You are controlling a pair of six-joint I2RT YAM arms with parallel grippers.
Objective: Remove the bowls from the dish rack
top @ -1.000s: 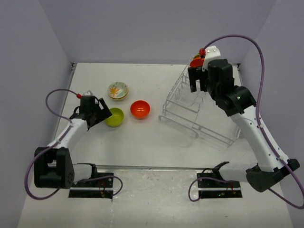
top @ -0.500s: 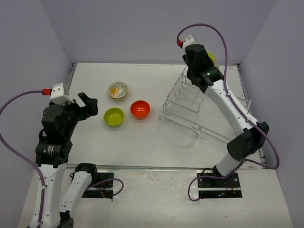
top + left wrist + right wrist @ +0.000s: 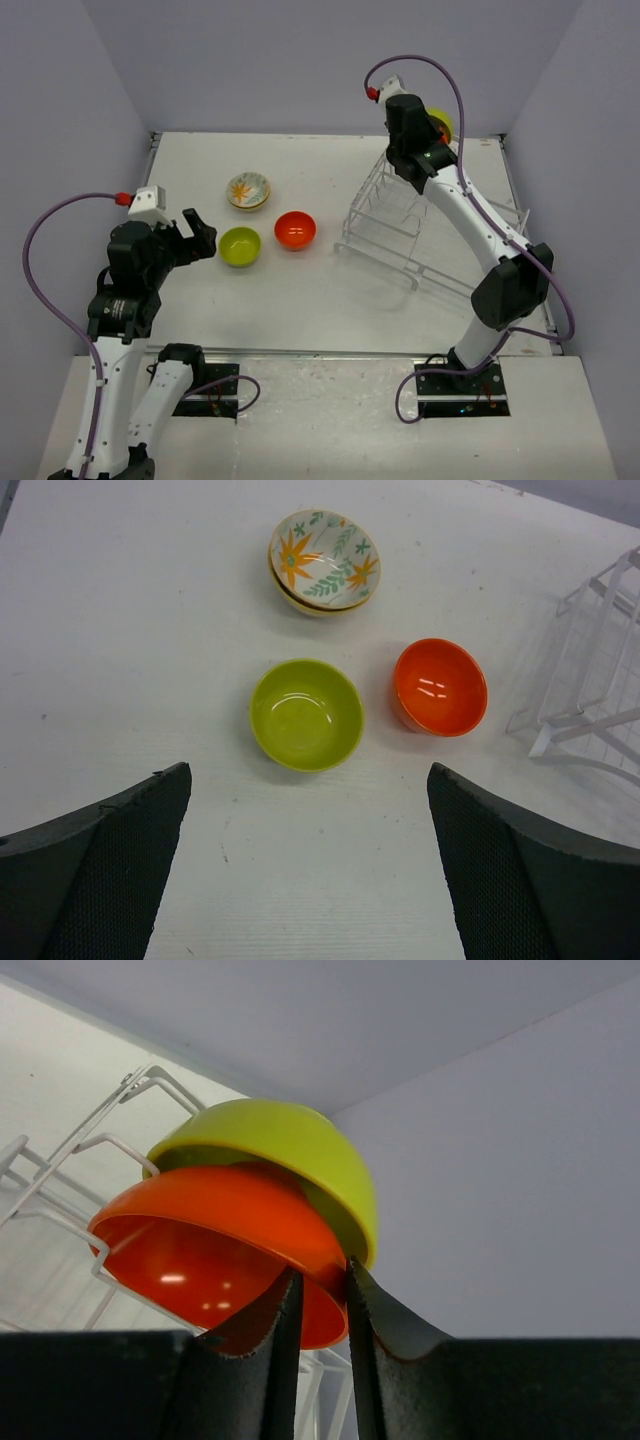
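— Pinching what, the right gripper?
— Rim of an orange bowl nested in a lime bowl, at the dish rack's far end. Left gripper hangs spread over the desk.

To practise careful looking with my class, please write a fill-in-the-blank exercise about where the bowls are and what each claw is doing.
1. The flower-patterned bowl is out of the dish rack and stands on the ____.
2. The right claw pinches the rim of the gripped bowl, which is ____ in colour.
3. The left claw holds nothing, and its fingers are ____.

Missing words: table; orange; open.
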